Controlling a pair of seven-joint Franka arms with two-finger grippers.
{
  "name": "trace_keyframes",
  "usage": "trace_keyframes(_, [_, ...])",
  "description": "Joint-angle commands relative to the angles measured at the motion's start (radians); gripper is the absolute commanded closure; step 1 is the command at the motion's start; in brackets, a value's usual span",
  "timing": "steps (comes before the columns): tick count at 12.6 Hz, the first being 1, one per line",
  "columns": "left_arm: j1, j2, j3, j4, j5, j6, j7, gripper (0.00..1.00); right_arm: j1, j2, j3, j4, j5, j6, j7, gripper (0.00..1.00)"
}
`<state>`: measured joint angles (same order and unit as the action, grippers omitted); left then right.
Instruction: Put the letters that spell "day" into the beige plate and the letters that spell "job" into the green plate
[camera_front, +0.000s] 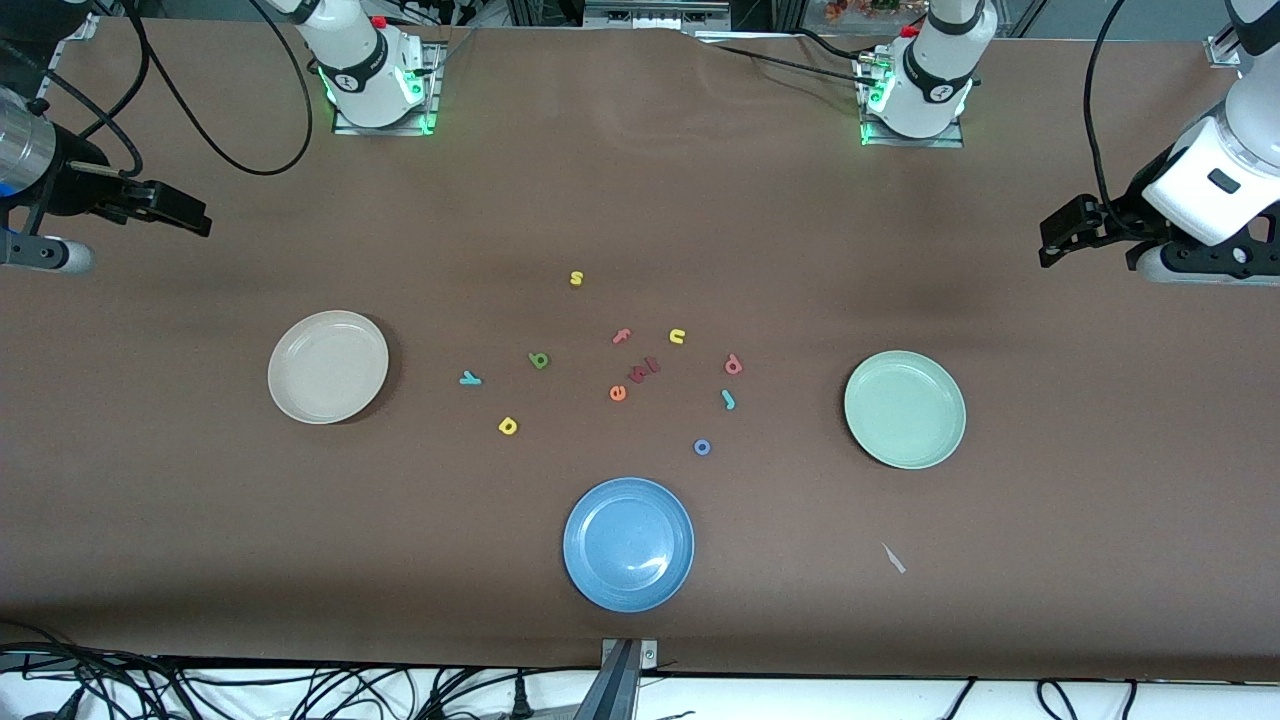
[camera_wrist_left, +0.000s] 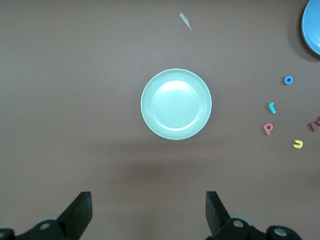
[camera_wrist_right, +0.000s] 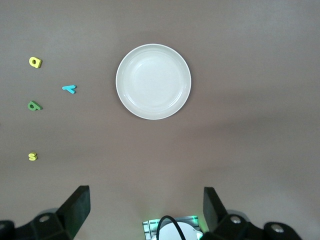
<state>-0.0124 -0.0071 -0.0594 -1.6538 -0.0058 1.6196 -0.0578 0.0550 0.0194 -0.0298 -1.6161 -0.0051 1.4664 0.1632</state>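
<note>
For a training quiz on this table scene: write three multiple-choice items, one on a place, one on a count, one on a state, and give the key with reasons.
1. Which plate lies nearest the front camera?
A. beige plate
B. blue plate
C. green plate

2. How many plates are on the table?
A. two
B. three
C. four

3. What is in the green plate?
A. nothing yet
B. the blue ring
C. three letters

Key:
1 B: the blue plate sits lowest in the front view, below the beige plate and the green plate.
2 B: just these three plates show.
3 A: its dish is bare in the left wrist view, and the blue ring lies on the table between the green and blue plates.
</note>
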Motion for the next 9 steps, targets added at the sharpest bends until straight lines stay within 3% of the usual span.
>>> trace_keyframes(1, [-0.012,-0.027,0.012,-0.020,0.007,-0.026,0.030,0.00,0.002,0.013,-0.004,0.028,0.002,-0.008,-0.005,0.00])
trace_keyframes(9, [-0.004,-0.014,0.003,0.006,0.009,-0.038,0.029,0.00,0.002,0.013,-0.002,0.028,0.000,-0.009,-0.005,0.00])
